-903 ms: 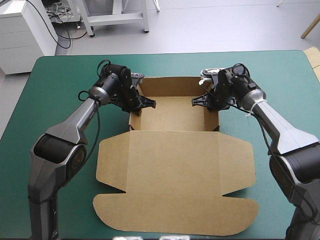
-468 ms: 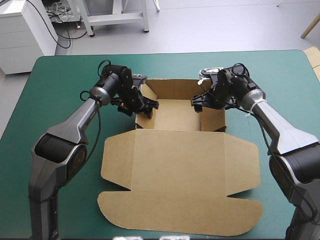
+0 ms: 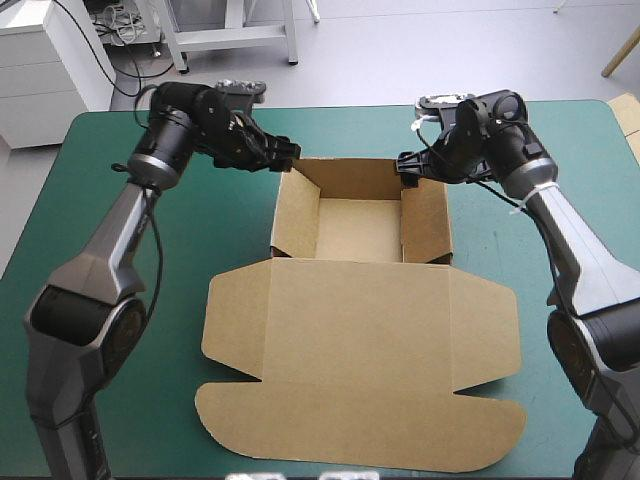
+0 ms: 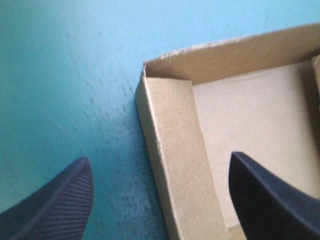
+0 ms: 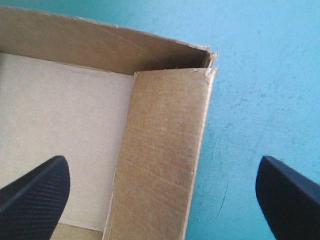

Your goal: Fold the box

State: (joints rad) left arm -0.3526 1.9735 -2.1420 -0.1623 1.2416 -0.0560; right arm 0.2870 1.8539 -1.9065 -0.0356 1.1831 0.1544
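Box point(image 3: 360, 215) stands as an open brown tray on the far middle of the teal-green cover point(image 3: 200, 230). All four walls are raised, and each side wall shows a broad panel folded down inside. Its lid point(image 3: 360, 340) lies flat on the cover toward the near edge, with a flap at each side and a rounded tongue at its front.

The left gripper point(image 3: 285, 150) hangs over the tray's far-left corner, its black fingers spread wide and gripping nothing. The left side wall point(image 4: 175, 150) runs between them, one finger over bare cover and the other over the tray floor.

The right gripper point(image 3: 408, 165) sits likewise at the far-right corner, fingers wide apart and holding nothing. The right side wall point(image 5: 160, 150) passes between them, one finger above the floor and one outside. No finger touches board.

Outward of each gripper lies bare cover as far as the table's side edges. The far edge is close behind both wrists.
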